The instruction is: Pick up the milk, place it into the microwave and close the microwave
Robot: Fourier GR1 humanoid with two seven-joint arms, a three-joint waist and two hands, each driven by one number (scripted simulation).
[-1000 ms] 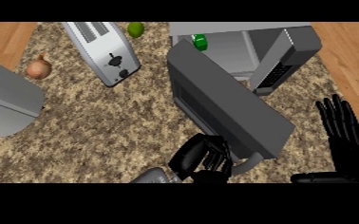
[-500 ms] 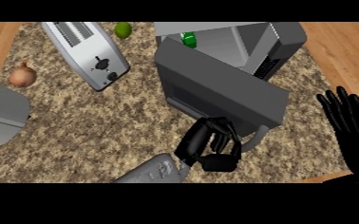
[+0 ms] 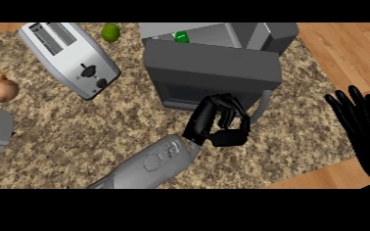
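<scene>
The grey microwave (image 3: 217, 34) stands at the back of the counter. Its dark door (image 3: 213, 73) is swung most of the way across the opening, its pale handle (image 3: 262, 106) at the right end. Over the door's top edge, only the green cap of the milk (image 3: 181, 37) shows inside the cavity. My left hand (image 3: 220, 125) rests against the door's front lower edge with its fingers curled and nothing in them. At the view's right edge my right hand (image 3: 353, 117) rests open, fingers up.
A silver toaster (image 3: 72, 58) lies at the back left with a green lime (image 3: 110, 32) behind it. An onion (image 3: 6, 88) and a grey object (image 3: 4, 127) sit at the left edge. The speckled counter (image 3: 86, 127) ends at wood on the right.
The microwave door has swung further toward the opening, and my left hand has moved up and forward against it. The right hand has stayed in place.
</scene>
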